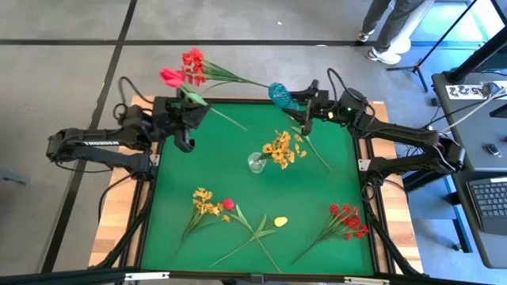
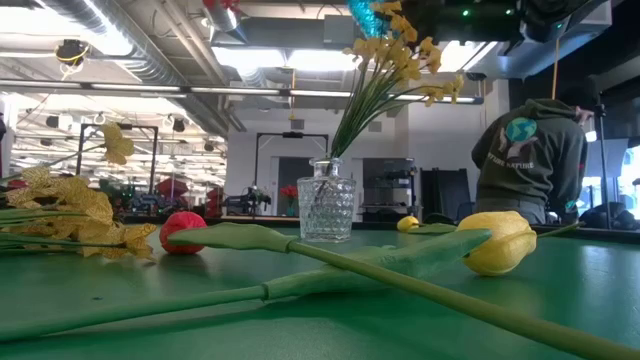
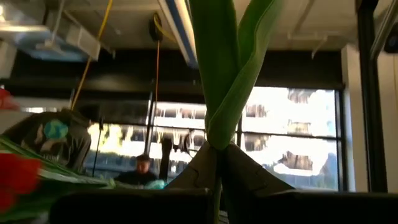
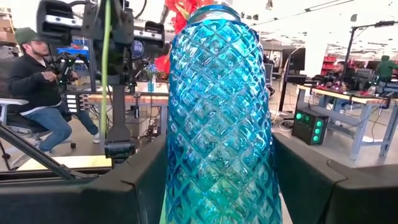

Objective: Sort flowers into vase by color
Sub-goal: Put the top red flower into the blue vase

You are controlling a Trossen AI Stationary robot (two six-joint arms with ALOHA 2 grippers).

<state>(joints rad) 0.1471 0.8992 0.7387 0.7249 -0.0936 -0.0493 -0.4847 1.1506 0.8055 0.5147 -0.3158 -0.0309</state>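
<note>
My left gripper [image 1: 188, 109] is over the table's far left part, shut on a red-budded flower [image 1: 171, 77] with a thin green stem and leaves [image 3: 217, 93]. My right gripper [image 1: 303, 101] is at the far edge, shut on a blue cut-glass vase [image 1: 282, 95]. A red-bloom sprig [image 1: 192, 65] sticks out of the vase toward the left. A clear glass vase [image 1: 257, 163] stands mid-table on its base with yellow-orange sprigs [image 1: 281, 147] in it. A yellow-orange sprig [image 1: 204, 202], a red bud [image 1: 228, 204], a yellow bud [image 1: 280, 222] and a red sprig [image 1: 348, 218] lie on the table's near half. My left gripper pinches the flower's green stem [image 3: 216, 163] between its two fingers, just below where the leaves fork, well down from the red bud. The fingers lie across the stem. The flower is lifted clear, and its lower stem [image 1: 234, 121] slants out over the table. My right gripper holds the blue vase by its body [image 4: 217, 155], with one finger [image 4: 311, 180] on each side. The fingers come from the table's right. The vase is lifted clear and tipped, its mouth [image 1: 272, 87] toward the left, with the red sprig's stem in it.
A loose green stem [image 1: 315, 150] lies on the green mat right of the clear vase. The mat's raised black border [image 1: 150, 198] frames the work area. A person [image 2: 530, 160] stands beyond the table, another sits in the room [image 4: 34, 74]. A tripod and laptop stand to the right.
</note>
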